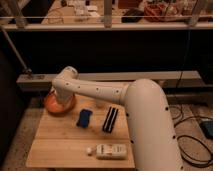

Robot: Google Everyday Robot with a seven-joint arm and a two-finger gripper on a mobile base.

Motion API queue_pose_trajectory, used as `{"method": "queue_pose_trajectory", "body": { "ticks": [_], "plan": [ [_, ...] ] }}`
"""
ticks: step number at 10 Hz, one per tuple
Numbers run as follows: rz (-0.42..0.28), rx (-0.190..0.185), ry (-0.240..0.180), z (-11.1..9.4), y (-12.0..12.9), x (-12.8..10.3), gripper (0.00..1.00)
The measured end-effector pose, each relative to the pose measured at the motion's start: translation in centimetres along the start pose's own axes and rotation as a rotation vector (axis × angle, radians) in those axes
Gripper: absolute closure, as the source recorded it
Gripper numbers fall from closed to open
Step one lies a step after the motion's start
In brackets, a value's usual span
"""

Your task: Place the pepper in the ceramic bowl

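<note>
1. Gripper point(60, 100) position first: the arm reaches from lower right across the table point(60, 150) to its far left corner, bends at the elbow and drops straight into the bowl point(50, 106). The gripper end hangs directly over the bowl's inside, partly hidden by the wrist.
2. It is pinched, and most likely something sits in it, but what it is I cannot tell; the wrist covers it.
3. No pepper shows anywhere: none on the bare wood, none on the visible part of the bowl. My guess is that it is either in the grip or already lying in the bowl under the arm. Its long axis cannot be read.
4. So the relation that matters is vertical: the bowl lies right beneath the gripper, not off to a side. If the pepper is held, the remaining move is only a release and a lift clear of the rim.
5. The bowl sits at the table's far left corner, its left rim visible beyond the arm.
6. Count on the table: one bowl, one blue object point(83, 118), one black striped bar point(110, 119), one white bottle point(109, 150) lying on its side near the front edge. Something pale stands behind the arm near the bar; too hidden to name.
7. One arm only, so nothing else competes for the reach.
</note>
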Motion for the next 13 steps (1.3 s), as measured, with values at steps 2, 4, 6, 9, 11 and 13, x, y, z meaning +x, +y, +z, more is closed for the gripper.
{"method": "queue_pose_trajectory", "body": {
  "ticks": [2,4,6,9,11,13],
  "plan": [
    [0.000,0.001,0.000,0.02,-0.03,-0.05,0.95],
    [0.001,0.003,-0.001,0.03,-0.09,-0.13,0.95],
    [0.001,0.003,-0.002,0.07,-0.14,-0.27,0.95],
    [0.003,0.004,-0.003,0.07,-0.18,-0.36,0.95],
    [0.004,0.005,-0.004,0.08,-0.21,-0.42,0.95],
    [0.005,0.006,-0.005,0.10,-0.23,-0.51,0.95]
  ]
}}
